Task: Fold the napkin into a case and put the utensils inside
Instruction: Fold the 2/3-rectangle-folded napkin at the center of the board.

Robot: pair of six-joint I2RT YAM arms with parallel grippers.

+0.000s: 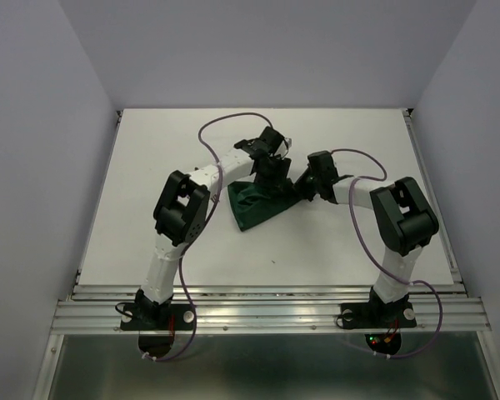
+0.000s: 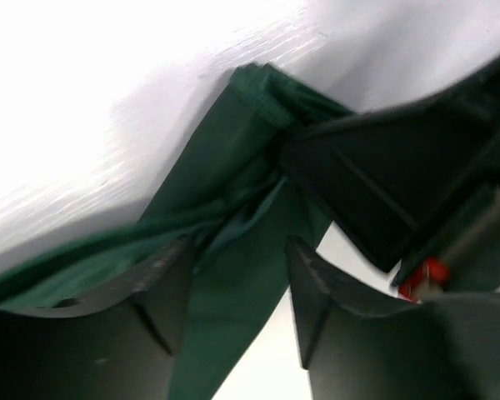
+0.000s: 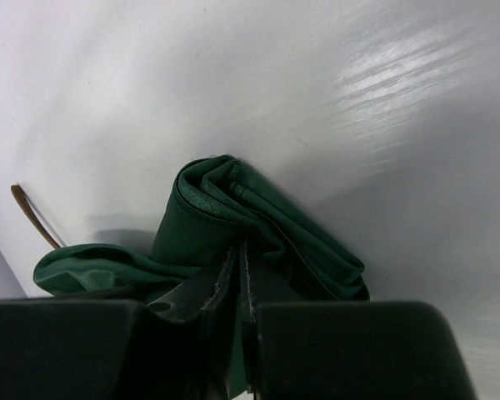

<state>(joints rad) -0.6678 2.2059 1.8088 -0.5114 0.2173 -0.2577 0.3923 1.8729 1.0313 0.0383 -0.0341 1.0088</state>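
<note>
The dark green napkin (image 1: 254, 206) lies bunched and partly folded near the middle of the white desk (image 1: 342, 242), and both arms reach in to meet at its far side. The right end effector (image 3: 239, 287) is clamped tight on the cloth. In its own wrist view the two jaws stand almost together with a fold of green fabric pinched between them, and the napkin bulges out beyond the tips in a rolled, layered hump with its hemmed edges showing. The left end effector (image 2: 237, 292) has its jaws apart (a clear gap shows between them in the left wrist view) and grips nothing. A band of the napkin runs down through that gap, and whether it brushes the inner faces cannot be told. In the same view the dark body of the right end effector comes in from the upper right and meets the cloth at a gathered knot of folds just beyond the left jaws. From there the napkin stretches away to a hemmed corner on the desk. At the left edge of the right wrist view a slim brown utensil (image 3: 32, 215) lies on the desk, near the napkin but apart from it; too little shows to tell fork from spoon
</note>
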